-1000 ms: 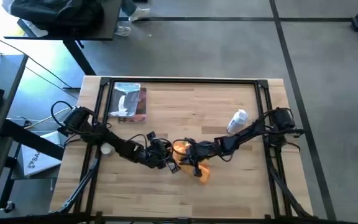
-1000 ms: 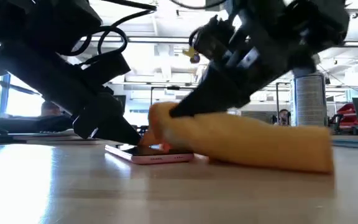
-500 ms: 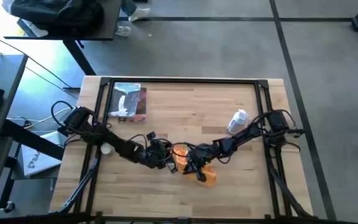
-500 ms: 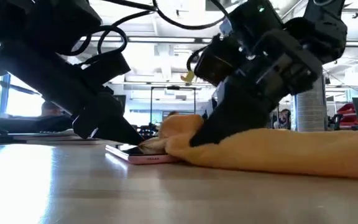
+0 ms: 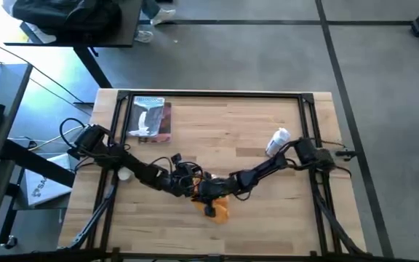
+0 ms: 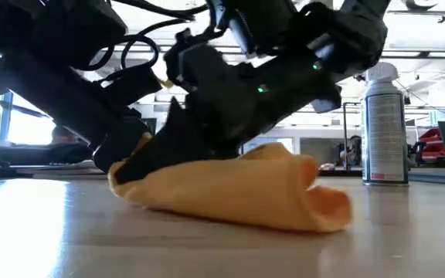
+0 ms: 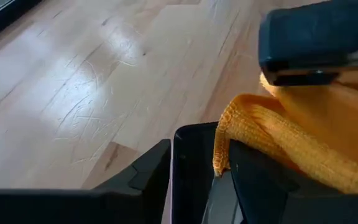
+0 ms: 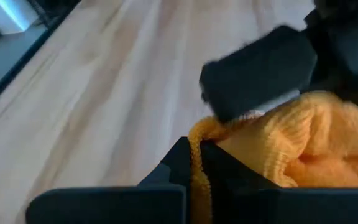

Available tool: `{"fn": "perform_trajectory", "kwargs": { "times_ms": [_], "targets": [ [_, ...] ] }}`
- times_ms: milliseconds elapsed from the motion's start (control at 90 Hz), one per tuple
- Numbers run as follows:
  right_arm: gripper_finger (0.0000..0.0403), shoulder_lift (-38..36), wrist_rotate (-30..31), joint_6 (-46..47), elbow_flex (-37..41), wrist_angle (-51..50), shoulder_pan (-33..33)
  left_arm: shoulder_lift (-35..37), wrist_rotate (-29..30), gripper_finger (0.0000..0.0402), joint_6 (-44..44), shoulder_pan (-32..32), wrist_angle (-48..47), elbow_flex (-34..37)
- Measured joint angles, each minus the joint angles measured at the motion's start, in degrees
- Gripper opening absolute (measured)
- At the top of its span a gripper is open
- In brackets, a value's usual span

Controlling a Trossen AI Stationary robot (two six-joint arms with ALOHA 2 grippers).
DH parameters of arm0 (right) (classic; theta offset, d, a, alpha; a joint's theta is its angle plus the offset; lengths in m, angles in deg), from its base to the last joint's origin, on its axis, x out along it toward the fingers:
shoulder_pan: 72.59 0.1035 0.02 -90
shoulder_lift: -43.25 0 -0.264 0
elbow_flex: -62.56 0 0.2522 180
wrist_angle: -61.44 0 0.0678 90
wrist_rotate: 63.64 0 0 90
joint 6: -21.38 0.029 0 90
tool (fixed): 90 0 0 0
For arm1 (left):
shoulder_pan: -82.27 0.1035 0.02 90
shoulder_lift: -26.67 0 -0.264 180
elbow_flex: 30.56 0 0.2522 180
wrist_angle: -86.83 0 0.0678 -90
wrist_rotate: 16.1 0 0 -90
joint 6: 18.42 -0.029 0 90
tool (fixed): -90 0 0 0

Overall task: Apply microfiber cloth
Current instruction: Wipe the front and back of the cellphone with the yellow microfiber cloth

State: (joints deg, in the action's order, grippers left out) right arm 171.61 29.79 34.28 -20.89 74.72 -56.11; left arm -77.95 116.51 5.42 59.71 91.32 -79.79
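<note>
The cloth (image 5: 220, 209), draped over the phone (image 7: 188, 168) at the table's (image 5: 268, 211) front centre, is pinched in the closed right gripper (image 5: 211, 198); wipe flat with light pressure while the left gripper (image 5: 189, 186), closed on the phone's edge, steadies it.

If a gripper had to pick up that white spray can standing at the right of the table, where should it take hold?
Probably around the middle of the spray can's straight round body, coming in level from the side. It stands upright on the table with bare wood around it. The cap on top is narrower and rounded, so fingers could slip there. The right arm's links pass close by, so the side facing away from them looks freer.
</note>
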Motion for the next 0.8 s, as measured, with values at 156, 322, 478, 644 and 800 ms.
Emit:
{"fn": "perform_trajectory", "kwargs": {
  "times_ms": [156,322,478,644,800],
  "targets": [
    [0.0000,-2.2,4.8,-3.2,0.2,-2.8,0.7,0.0,0.2,0.0145,0.0,0.0,-0.3,0.0],
    [0.0000,-3.5,8.7,-4.4,0.2,-5.9,0.3,0.0,0.4,0.0145,0.0,0.0,-0.3,0.0],
    [0.0000,-3.5,8.1,-3.9,0.2,-6.4,0.6,0.0,0.5,0.0145,0.1,0.0,-0.3,0.0],
    [0.0000,-3.5,0.3,-1.4,0.2,-7.3,1.7,0.0,0.5,0.0145,0.1,0.0,-0.3,0.0],
    [0.0000,-4.2,-5.6,-1.0,0.2,-9.3,2.6,0.0,0.1,0.0145,0.0,-0.1,-0.4,0.0]
  ]
}}
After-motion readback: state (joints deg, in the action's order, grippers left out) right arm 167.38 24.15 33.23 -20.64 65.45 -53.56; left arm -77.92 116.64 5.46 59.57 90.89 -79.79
